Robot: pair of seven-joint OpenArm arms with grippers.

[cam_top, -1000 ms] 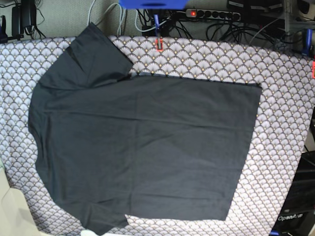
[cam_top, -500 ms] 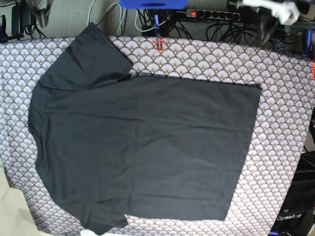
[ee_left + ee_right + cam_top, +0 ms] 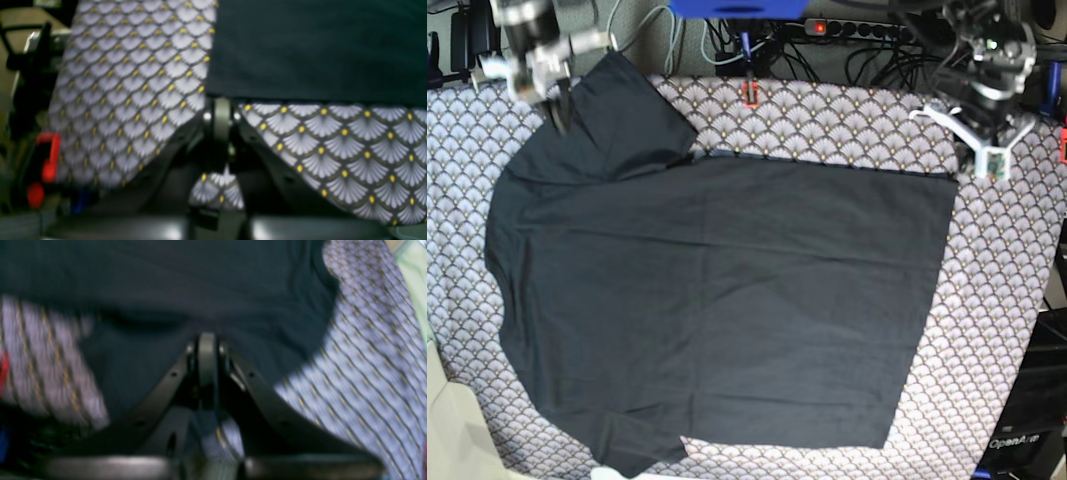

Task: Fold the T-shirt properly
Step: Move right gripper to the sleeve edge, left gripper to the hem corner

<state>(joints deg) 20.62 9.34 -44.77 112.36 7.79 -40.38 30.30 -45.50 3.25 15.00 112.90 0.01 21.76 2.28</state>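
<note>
Already both pincers are hanging closed and empty over the spread T-shirt (image 3: 717, 300).

Lying flat on the fan-patterned tablecloth (image 3: 847, 115), the T-shirt is filling most of the space between and in front of the two arms; its far sleeve is sitting directly under the right gripper (image 3: 560, 105), while its straight hem corner is lying just ahead of and inward from the left gripper (image 3: 987, 155). Both jaws are pressing together with nothing between them. Likely trouble: a pincer descending with jaws not parted would be poking the cloth rather than pinching it, bunching the sleeve, or it would be snagging the tablecloth beneath along with the hem, dragging the whole garment askew.
</note>
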